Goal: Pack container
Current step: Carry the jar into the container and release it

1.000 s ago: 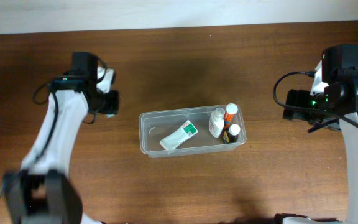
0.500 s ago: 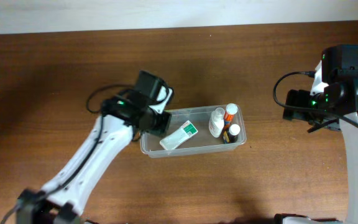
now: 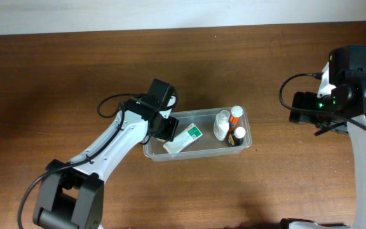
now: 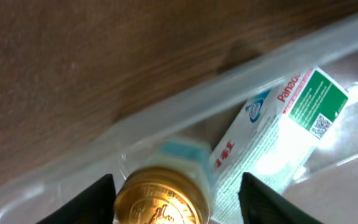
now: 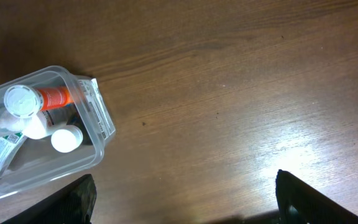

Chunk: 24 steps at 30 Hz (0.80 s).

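Note:
The clear plastic container sits mid-table and also shows in the left wrist view and right wrist view. It holds a white-and-green Panadol box, a white bottle, an orange bottle with a white cap and a small dark bottle. My left gripper is over the container's left end, opening to release a gold-capped bottle. My right gripper is open and empty, well right of the container.
The brown wooden table meets a pale wall strip along its far edge. The right arm's cable loops beside its gripper.
My left arm has swung from the table's left side to the container's left end, bringing the gold-capped bottle over it. The right arm has not moved.

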{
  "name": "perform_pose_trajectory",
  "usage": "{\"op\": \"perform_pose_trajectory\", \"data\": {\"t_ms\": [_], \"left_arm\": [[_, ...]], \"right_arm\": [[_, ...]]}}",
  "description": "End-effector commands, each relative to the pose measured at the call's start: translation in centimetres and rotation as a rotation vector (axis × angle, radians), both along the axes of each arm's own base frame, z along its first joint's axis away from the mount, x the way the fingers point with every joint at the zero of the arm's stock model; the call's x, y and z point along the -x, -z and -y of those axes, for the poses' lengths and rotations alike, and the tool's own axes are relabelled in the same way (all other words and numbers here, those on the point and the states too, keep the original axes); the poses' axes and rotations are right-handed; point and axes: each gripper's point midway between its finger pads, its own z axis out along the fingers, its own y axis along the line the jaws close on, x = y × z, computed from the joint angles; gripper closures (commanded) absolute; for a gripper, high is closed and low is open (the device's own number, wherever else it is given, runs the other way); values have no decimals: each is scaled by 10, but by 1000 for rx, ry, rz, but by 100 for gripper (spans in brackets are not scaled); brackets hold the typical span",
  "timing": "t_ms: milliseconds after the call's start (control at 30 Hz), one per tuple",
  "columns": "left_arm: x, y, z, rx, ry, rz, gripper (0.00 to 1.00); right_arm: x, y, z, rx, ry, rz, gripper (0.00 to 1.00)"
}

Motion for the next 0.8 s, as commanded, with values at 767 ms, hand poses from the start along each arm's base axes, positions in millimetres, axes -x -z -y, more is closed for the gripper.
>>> {"op": "perform_pose_trajectory", "data": {"t_ms": [767], "left_arm": [[-44, -144, -194, -21, -518, 361, 1]], "right_arm": [[-67, 32, -17, -85, -166, 52, 1]]}}
